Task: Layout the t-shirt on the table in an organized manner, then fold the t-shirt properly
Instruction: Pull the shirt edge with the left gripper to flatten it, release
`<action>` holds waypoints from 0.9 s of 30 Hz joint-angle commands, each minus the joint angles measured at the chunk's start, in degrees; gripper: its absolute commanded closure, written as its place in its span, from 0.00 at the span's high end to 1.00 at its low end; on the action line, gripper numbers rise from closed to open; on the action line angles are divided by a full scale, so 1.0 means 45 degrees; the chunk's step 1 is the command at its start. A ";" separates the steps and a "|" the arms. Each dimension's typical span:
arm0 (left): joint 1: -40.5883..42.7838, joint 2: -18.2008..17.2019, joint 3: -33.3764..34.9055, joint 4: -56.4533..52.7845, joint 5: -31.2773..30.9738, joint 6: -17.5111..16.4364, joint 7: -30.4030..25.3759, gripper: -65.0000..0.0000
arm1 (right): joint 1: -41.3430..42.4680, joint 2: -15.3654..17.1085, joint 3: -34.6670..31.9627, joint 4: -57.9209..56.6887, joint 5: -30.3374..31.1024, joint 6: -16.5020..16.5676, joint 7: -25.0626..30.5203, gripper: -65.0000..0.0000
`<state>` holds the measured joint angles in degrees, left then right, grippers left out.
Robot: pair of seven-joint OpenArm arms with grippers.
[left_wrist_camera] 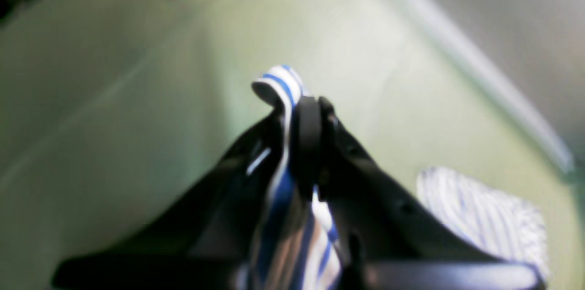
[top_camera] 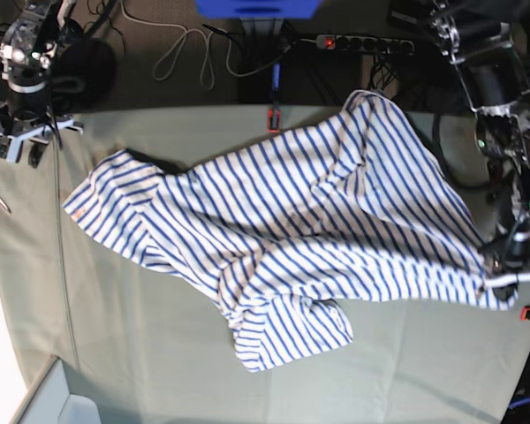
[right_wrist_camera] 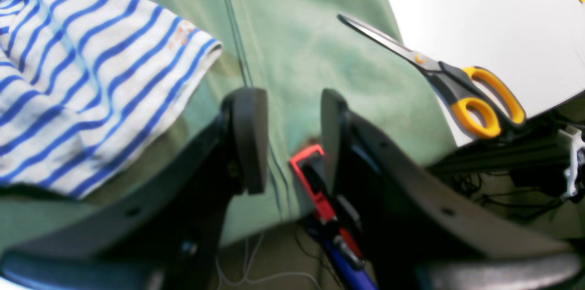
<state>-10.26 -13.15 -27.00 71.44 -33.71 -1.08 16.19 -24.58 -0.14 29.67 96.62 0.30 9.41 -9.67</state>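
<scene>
The t-shirt (top_camera: 291, 230) is found spread across the middle of the table (top_camera: 141, 353), rumpled rather than flat, with one part bunched at its near edge and a corner drawn out toward the right side of the base view. That corner is held by the left gripper (left_wrist_camera: 292, 111): in the left wrist view the jaws are seen pressed together on a fold of striped cloth, which curls up past the fingertips (left_wrist_camera: 307, 130). More of the shirt is noted on the table behind that gripper in the same view, which is blurred.

The right gripper (right_wrist_camera: 287, 139) is seen at the far left corner of the table, clear of the shirt. Its jaws are parted about halfway and nothing is held between them. A sleeve end of the shirt lies beside it in the right wrist view. A red clamp (right_wrist_camera: 315, 180) is observed at the table edge below this gripper. Scissors (right_wrist_camera: 457, 84) with yellow handles are recorded on a white surface (right_wrist_camera: 480, 15) beside the table.
</scene>
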 commanded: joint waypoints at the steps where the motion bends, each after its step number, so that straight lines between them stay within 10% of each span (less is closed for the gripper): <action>1: -0.0816 -0.0253 -0.0026 0.0252 0.0020 -0.0043 -0.0403 0.00 | -0.0038 0.0080 0.0019 0.0243 0.0022 0.0165 0.0362 0.31; 22: -0.8259 -0.0917 0.0072 -0.5883 0.1446 -0.0141 -0.0383 0.01 | -0.0135 0.0080 0.0098 0.0283 0.0022 0.0165 0.0381 0.31; 27: -0.8533 -0.0898 0.1107 -0.7114 0.1348 -0.0101 -0.0481 0.24 | -0.0213 0.0080 0.0117 0.0283 0.0022 0.0165 0.0362 0.31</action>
<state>-46.19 -16.49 -21.93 38.37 -27.27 -1.04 15.57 -25.12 -0.16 29.78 96.75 0.30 9.41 -9.63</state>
